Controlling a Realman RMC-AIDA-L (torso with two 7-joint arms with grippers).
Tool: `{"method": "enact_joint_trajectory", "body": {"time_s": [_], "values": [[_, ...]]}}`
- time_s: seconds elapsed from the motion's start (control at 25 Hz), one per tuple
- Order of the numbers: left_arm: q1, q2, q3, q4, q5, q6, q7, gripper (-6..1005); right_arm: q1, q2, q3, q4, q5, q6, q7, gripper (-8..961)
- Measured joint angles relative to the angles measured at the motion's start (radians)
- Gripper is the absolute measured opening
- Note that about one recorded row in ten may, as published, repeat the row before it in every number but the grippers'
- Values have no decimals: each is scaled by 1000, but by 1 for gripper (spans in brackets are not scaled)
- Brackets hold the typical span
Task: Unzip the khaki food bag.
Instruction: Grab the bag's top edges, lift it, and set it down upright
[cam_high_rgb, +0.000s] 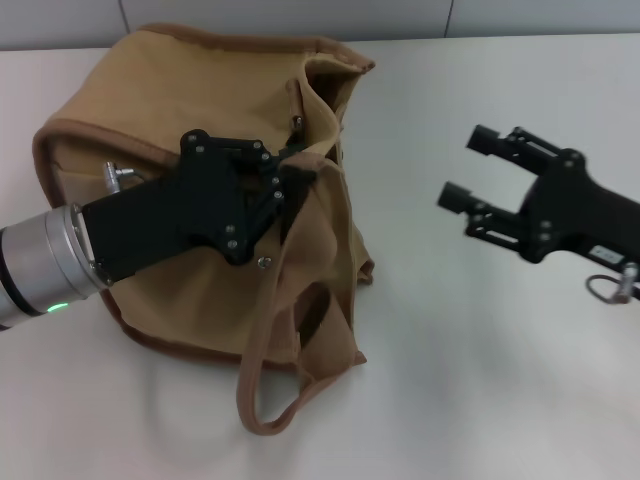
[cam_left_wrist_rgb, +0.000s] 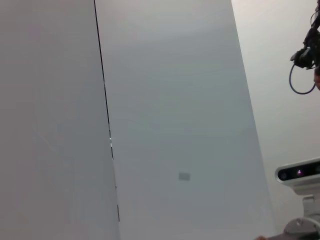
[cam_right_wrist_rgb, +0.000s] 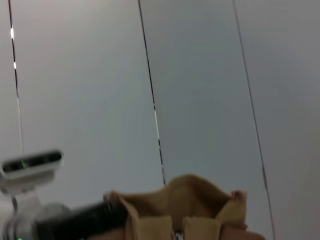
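A white tabletop (cam_high_rgb: 480, 380) is seen in the head view, bounded at the far edge by a grey panelled wall (cam_high_rgb: 300, 15) with thin vertical seams. The same pale panels fill the left wrist view, where only a white camera unit (cam_left_wrist_rgb: 299, 173) and a looped black cable (cam_left_wrist_rgb: 300, 80) are seen at one edge.

On the left half of the table the khaki food bag (cam_high_rgb: 200, 120) is found, slumped and crumpled rather than standing square. Its long axis runs from the near left to the far right, with the brown-edged rim curving along the near side and the top opening turned toward the right, toward the other arm. One wide webbing handle (cam_high_rgb: 270, 340) is draped down from the opening and forms a loop on the table at the near side. A small metal snap (cam_high_rgb: 263, 262) is visible on the fabric.

The left gripper (cam_high_rgb: 290, 175) is laid across the bag from the left, its black body over the canvas and its tips at the folded opening by the zipper end. Its fingers are drawn together, and the canvas edge of the opening is pinched between them.

To the right, well apart from the bag, the right gripper (cam_high_rgb: 470, 170) is held above bare table, its two fingers spread and gripping nothing. In the right wrist view the bag's top edge (cam_right_wrist_rgb: 190, 192) is seen against the wall.
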Motion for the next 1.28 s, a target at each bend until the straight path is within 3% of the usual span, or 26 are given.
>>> {"method": "enact_joint_trajectory", "body": {"time_s": [0.24, 0.44, 0.8, 1.2, 1.28], "values": [[-17, -3, 6, -39, 0, -4, 0, 40, 55, 5, 9, 210, 12, 82, -388, 754], [-38, -4, 15, -75, 0, -7, 7, 43, 101, 8, 16, 336, 22, 153, -548, 751], [-77, -4, 14, -132, 1, -19, 53, 48, 138, 10, 68, 438, 23, 218, -659, 746], [-84, -4, 16, -154, 6, -29, 55, 53, 143, 10, 86, 452, 23, 220, -662, 740], [-88, -4, 16, -162, 10, -27, 58, 55, 143, 10, 89, 454, 23, 223, -662, 674]]}}
